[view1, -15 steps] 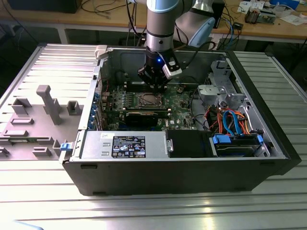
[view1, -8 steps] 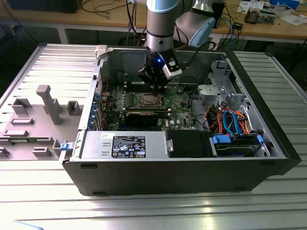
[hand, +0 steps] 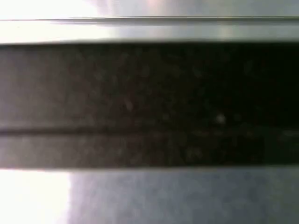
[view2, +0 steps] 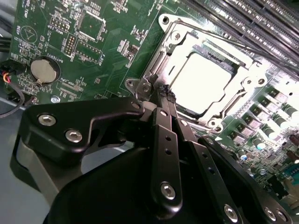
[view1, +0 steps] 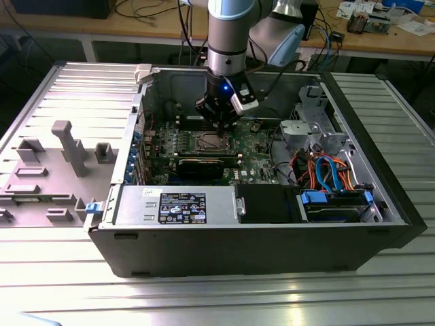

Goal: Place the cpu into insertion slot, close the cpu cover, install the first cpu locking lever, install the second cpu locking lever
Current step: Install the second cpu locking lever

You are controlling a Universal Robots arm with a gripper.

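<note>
The cpu point(view2: 205, 80) lies flat in the insertion slot point(view2: 174, 33), its silvery top bright in the second wrist view. The cpu cover point(view2: 254, 74) is down over it, and the chip shows through its window. My gripper point(view2: 164, 94) is shut with nothing visibly held, and its black fingers point(view2: 161, 119) come together at the socket's corner. The tips sit right beside the hooked end of a locking lever point(view2: 141, 87); whether they touch it is unclear. In the exterior view my gripper point(view1: 219, 123) hangs inside the open computer case just above the slot point(view1: 209, 141).
A coin battery point(view2: 44, 70) and memory slots point(view2: 243, 18) flank the socket. The case holds a power supply point(view1: 178, 206) in front and a drive cage with blue and orange cables point(view1: 326, 170) on the exterior view's right. Grey fixtures point(view1: 64, 153) stand outside on its left.
</note>
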